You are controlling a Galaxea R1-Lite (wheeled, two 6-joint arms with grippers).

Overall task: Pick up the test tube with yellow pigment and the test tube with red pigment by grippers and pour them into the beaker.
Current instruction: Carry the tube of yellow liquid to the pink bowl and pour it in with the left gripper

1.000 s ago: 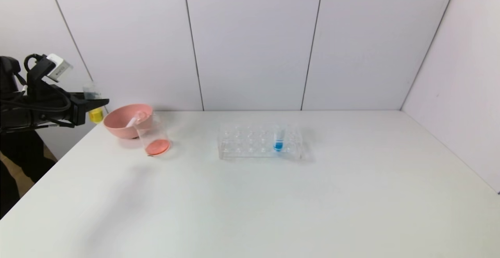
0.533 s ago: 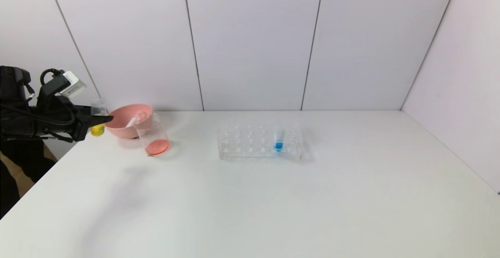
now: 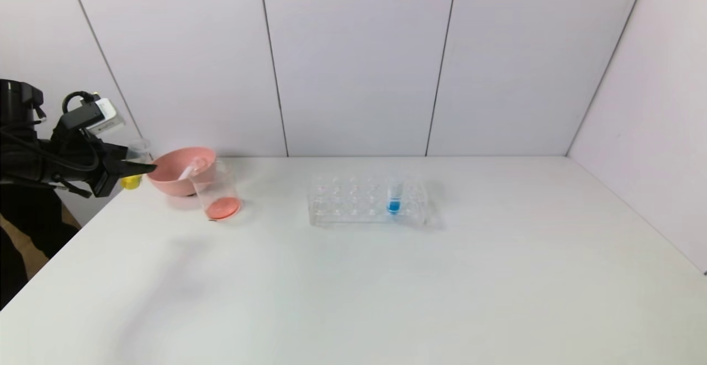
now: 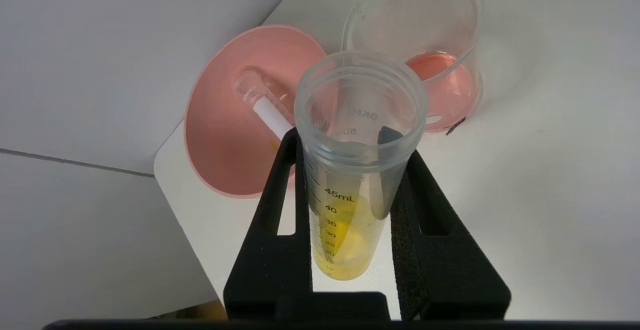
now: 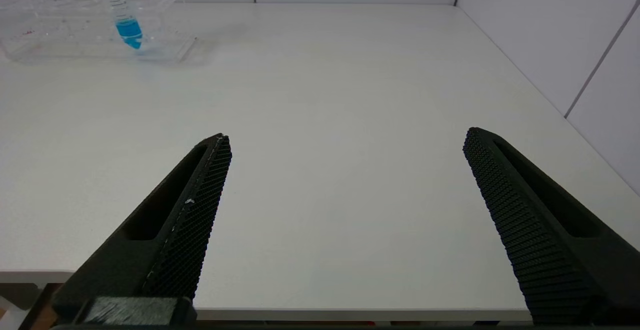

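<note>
My left gripper [image 3: 134, 167] is shut on the test tube with yellow pigment [image 3: 131, 180] and holds it upright off the table's far left corner, just left of the pink bowl [image 3: 175, 183]. In the left wrist view the black fingers [image 4: 280, 205] clamp the tube [image 4: 350, 220], open mouth up. The beaker [image 3: 216, 191] stands right of the bowl with red-orange liquid in its bottom; it also shows in the left wrist view [image 4: 450, 85]. A clear tube with a white label [image 4: 262, 108] lies in the bowl, with no red liquid visible in it. My right gripper [image 5: 346, 135] is open and empty over the table's near edge.
A clear tube rack [image 3: 353, 202] stands mid-table and holds a blue-tipped tube [image 3: 393, 196], which also shows in the right wrist view [image 5: 125, 23]. White wall panels close the back and right. The table's left edge drops off beneath my left gripper.
My left gripper has come down with the yellow tube to the level of the pink bowl's rim, then shifted slightly left. Nothing else has moved.
</note>
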